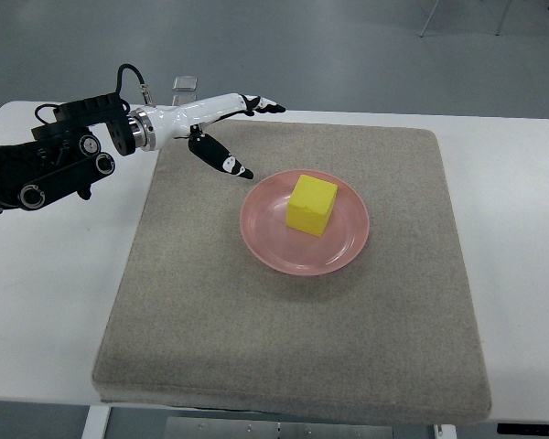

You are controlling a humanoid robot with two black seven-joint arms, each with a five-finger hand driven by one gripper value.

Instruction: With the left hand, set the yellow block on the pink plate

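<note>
The left hand [221, 128] reaches in from the left over the mat's far-left corner, fingers [261, 104] stretched out flat and thumb angled down toward the plate, holding nothing. It seems to hover above the mat [293, 311], though its height is hard to judge. Just beside the thumb tip, the pink plate [267, 245] carries the yellow block [312, 204], upright near its middle. The mat lies on a white desk [46, 302].

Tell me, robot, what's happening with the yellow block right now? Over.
Left robot hand open, holding nothing, up beside the pink plate. Yellow block sitting on plate. Right arm out of view. Nothing in the way.
</note>
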